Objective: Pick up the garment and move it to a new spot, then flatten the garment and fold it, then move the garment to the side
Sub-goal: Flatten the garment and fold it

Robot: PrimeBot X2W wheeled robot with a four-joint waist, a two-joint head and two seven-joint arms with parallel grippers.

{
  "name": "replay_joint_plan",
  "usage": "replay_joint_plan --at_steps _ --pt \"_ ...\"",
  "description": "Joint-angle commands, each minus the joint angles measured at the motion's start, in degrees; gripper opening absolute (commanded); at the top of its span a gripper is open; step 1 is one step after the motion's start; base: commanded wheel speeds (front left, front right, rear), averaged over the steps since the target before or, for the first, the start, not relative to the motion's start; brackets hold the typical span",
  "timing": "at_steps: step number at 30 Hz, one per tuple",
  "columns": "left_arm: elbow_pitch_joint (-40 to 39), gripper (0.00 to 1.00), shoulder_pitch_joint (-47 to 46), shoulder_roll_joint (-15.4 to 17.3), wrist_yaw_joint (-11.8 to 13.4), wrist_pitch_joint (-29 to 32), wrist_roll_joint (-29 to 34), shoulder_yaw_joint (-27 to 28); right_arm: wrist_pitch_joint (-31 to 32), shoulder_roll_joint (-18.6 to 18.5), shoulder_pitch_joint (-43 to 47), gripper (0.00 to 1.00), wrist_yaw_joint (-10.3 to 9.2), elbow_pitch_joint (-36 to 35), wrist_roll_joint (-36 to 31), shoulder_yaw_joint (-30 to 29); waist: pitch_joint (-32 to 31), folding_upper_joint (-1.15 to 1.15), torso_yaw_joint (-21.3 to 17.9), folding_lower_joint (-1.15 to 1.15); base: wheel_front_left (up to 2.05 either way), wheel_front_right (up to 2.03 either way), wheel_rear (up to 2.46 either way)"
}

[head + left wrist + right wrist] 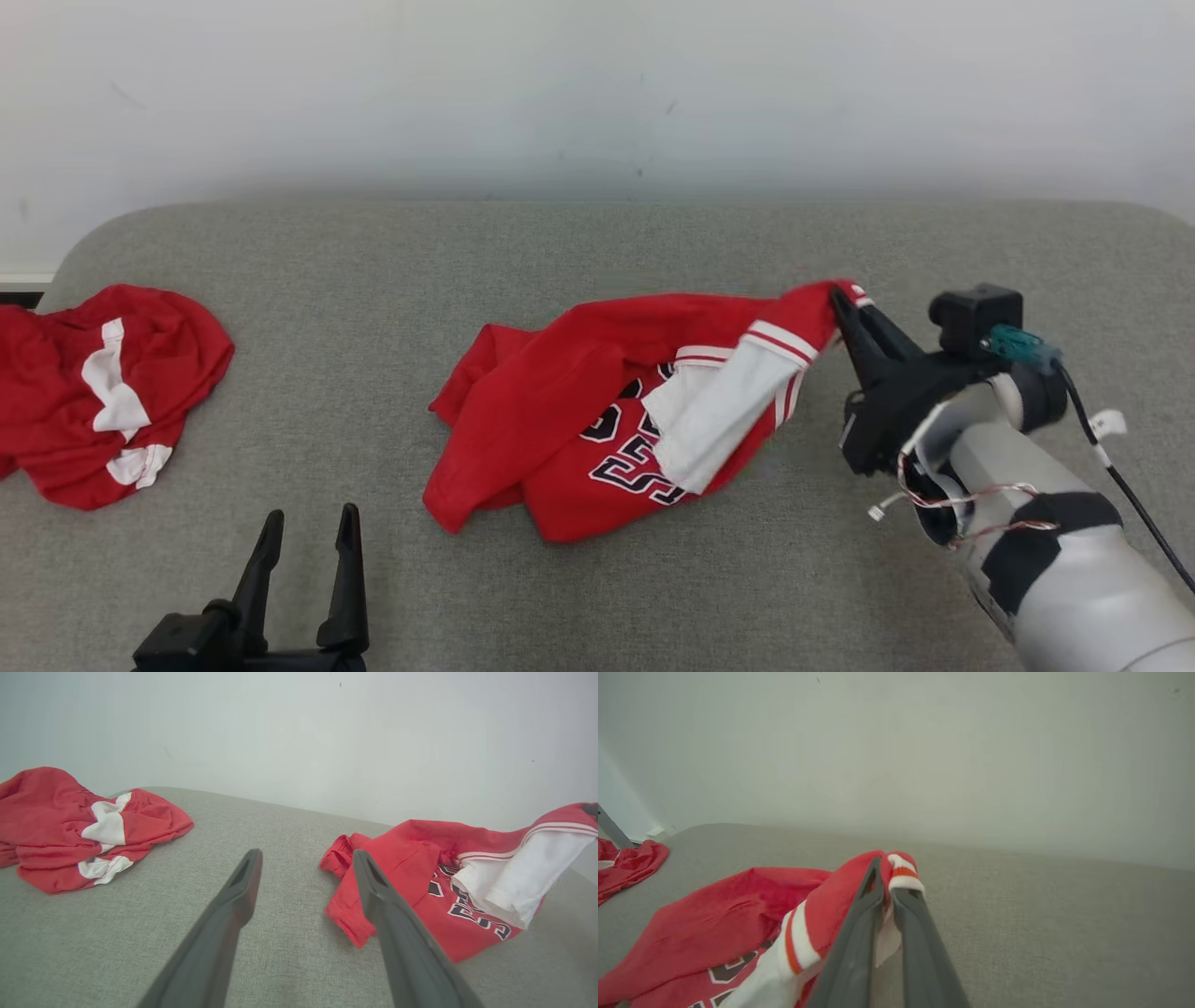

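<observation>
Fingers (347, 560) of my left claw (311, 511) stand wide apart, right down at the near edge of the grey surface (597, 607). Nothing is between them, and they touch no cloth.

Just past that claw and off to its right lies the garment (560, 411). It is a red shirt with dark letters and a white part. It sits in the middle of the surface, all bunched up and not flat. Its near red hem is close to my left claw, but there is a gap of bare grey between them.

My right claw (837, 297) comes in from the right side. Its two fingers are squeezed tight on the garment's far right corner, a red edge with white stripes. That corner is lifted up, and the cloth slopes down from the claw to the rest of the heap. A white flap hangs just under the pinched bit.

Far over on the left lies another red and white piece of clothing (93, 392). It is crumpled too, well apart from both claws and from the garment.

Behind it all, the surface ends in a rounded edge, and a plain pale wall (597, 93) stands past it.
</observation>
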Motion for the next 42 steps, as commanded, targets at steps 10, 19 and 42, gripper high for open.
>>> replay_joint_plan --at_steps 10,19,42 --pt "0.34 1.0 0.38 -0.03 -0.4 -0.05 0.82 0.41 -0.09 -6.76 5.9 0.0 -0.12 4.48 -0.96 -3.81 -0.25 0.0 -2.27 -0.01 0.0 0.0 0.0" --pt "0.99 1.0 1.0 -0.02 -0.68 -0.05 1.26 -0.1 1.92 -6.74 5.53 1.0 -0.12 16.19 -9.29 -2.84 -1.74 0.0 -2.8 -0.01 0.0 0.0 0.0" --pt "0.35 1.0 1.26 -0.02 -0.68 -0.05 0.98 0.53 7.22 6.9 15.46 1.0 -0.12 8.74 -7.65 -5.24 -1.48 0.0 -2.46 -0.01 0.0 0.0 0.0"
